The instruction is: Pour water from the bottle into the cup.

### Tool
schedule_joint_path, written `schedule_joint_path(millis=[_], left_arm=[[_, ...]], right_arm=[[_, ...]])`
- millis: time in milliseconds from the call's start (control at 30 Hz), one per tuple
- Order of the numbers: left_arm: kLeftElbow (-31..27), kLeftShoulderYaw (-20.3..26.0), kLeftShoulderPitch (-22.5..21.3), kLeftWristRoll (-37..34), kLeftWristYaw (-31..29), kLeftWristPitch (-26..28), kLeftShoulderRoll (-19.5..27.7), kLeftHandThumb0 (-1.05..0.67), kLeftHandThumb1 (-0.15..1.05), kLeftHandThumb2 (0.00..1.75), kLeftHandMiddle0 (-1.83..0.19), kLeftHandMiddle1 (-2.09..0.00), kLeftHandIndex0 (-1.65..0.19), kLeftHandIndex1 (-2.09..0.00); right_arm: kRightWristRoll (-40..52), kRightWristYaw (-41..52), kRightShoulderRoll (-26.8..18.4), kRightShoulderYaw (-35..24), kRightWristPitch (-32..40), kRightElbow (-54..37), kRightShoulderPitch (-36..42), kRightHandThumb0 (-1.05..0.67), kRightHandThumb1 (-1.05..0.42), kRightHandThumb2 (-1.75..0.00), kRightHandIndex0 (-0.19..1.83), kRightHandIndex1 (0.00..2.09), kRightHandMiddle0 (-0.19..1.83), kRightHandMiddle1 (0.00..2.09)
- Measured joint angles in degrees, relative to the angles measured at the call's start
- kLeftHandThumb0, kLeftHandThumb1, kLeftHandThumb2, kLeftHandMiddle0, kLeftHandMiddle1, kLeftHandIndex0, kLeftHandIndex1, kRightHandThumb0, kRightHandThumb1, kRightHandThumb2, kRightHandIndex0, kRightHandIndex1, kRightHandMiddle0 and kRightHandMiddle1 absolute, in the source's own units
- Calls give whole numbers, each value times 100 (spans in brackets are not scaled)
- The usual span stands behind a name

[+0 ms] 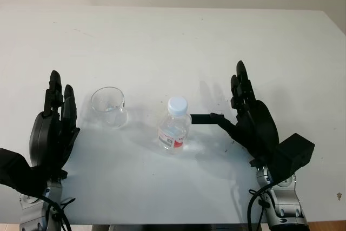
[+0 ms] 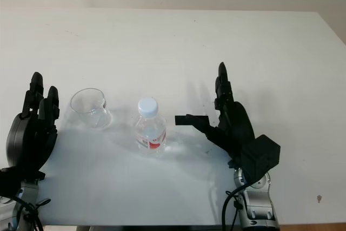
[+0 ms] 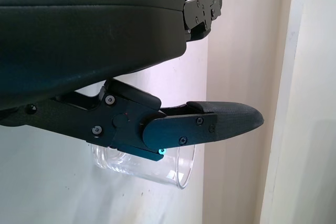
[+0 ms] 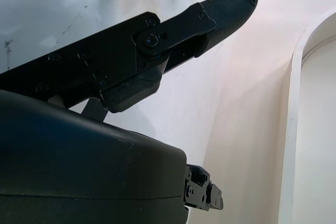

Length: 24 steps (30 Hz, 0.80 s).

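On the white table (image 1: 173, 41) a small clear bottle (image 1: 174, 128) stands upright, a little nearer the robot than the middle. It has a pale blue cap (image 1: 177, 104), which is still on, and a label with a red patch low on its side; the print on the label is too small to read. Whether there is water inside is hard to judge through the clear plastic.

To the bottle's left, apart from it, stands a clear cup (image 1: 110, 106), mouth up. It looks empty, though its glassy walls make that hard to be sure of. From the left wrist view the cup (image 3: 157, 169) shows just past the hand's thumb, one side of it hidden behind the black finger and its joint.

The left hand (image 1: 54, 128) stands upright on the table's near left, just beside the cup but not touching it, open and holding nothing. Its wrist and forearm run off the bottom edge.

The right hand (image 1: 246, 117) stands to the right of the bottle, open, palm turned toward it, its thumb (image 1: 208, 118) stretched out toward the bottle with a wide gap left between tip and plastic. It grips nothing. Its shadow falls on the table behind it.
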Motion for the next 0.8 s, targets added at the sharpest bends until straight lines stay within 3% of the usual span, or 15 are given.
schedule_joint_path(millis=[333,800], left_arm=[[14,0,-16,3,-6,-1,0,-78,105,47,18,-6,18,-4],[151,-4,-118,47,34,-56,-8,-77,105,49,18,-6,18,-4]], right_arm=[[-8,213,-27,59,-29,95,-135,-98,-93,-5,-19,0,-19,0],[634,2418,-781,552,98,-55,-487,-93,-90,-5,-19,0,-19,0]])
